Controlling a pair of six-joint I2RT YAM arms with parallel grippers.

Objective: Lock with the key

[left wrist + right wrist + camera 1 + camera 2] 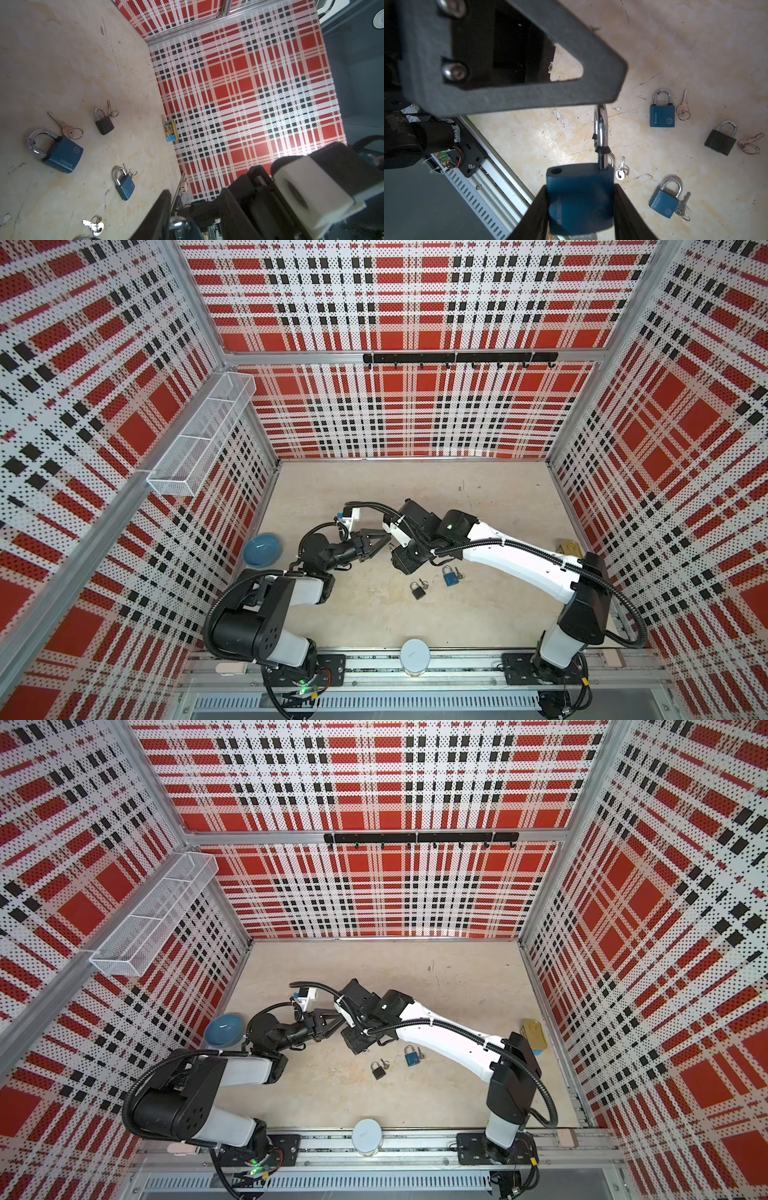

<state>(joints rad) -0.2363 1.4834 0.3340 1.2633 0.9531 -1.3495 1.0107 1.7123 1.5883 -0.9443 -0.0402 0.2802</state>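
One table (374,626) fills the cell floor. Two arms are mounted along its 6 o'clock edge, the left arm (266,614) at 7 and the right arm (519,556) at 5, and they meet near the centre. One wire basket (199,435) hangs on the 9 o'clock wall and one hook rail (459,358) on the 12 o'clock wall. One blue bowl (262,549) sits at the 9 o'clock edge, one white jar (414,655) stands on the front rail at 6, and one Spam tin (171,131) stands against the 3 o'clock edge.

Five padlocks can be counted. The right gripper (580,187) pinches the body of the held padlock (579,199), which is blue. Its shackle (601,128) is swung open and reaches up to the left gripper (386,540), and I cannot tell whether that one is clamping it.

Three others lie apart at 5 o'clock from the grippers:
- a blue padlock (662,116) with a single key (683,104)
- a black padlock (720,142) with a ringed key (750,144)
- a second blue padlock (664,204) with a key pair (683,204)

A fourth key lies beside the fifth padlock, which is partly hidden.

Open tabletop lies toward 12 and 1 o'clock, with a strip more at 6.
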